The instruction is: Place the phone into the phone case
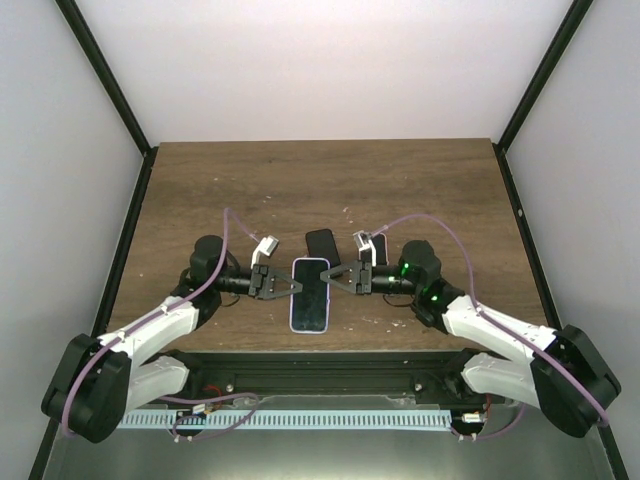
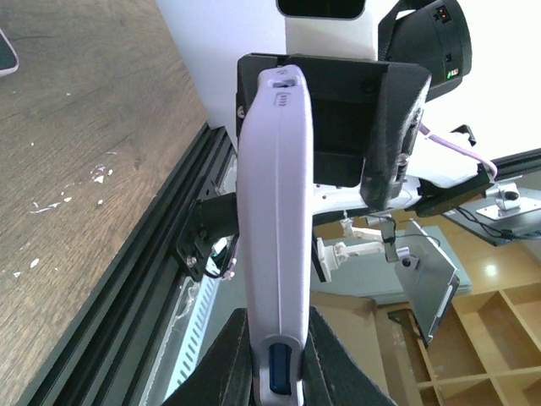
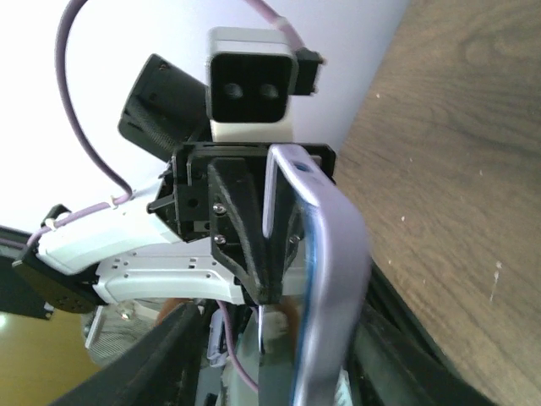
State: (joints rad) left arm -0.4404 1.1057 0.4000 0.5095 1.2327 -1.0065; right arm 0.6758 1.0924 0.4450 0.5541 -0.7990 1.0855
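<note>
A lavender phone case [image 1: 310,262] lies lifted between my two grippers at the near middle of the table, with the phone [image 1: 310,298] sitting in it, dark screen up. In the left wrist view the case [image 2: 275,169] stands edge-on, and the phone's blue side [image 2: 275,372] shows through a cutout. My left gripper [image 1: 285,287] [image 2: 275,338] is shut on the case's left edge. My right gripper [image 1: 328,277] [image 3: 283,326] straddles the case's right edge [image 3: 334,254]. It is open, with a gap on one side.
A black slab [image 1: 320,243] lies just behind the case. A second dark one [image 1: 379,248] is partly hidden behind my right wrist. Black frame rails run along the table's near edge [image 2: 127,296] and both sides.
</note>
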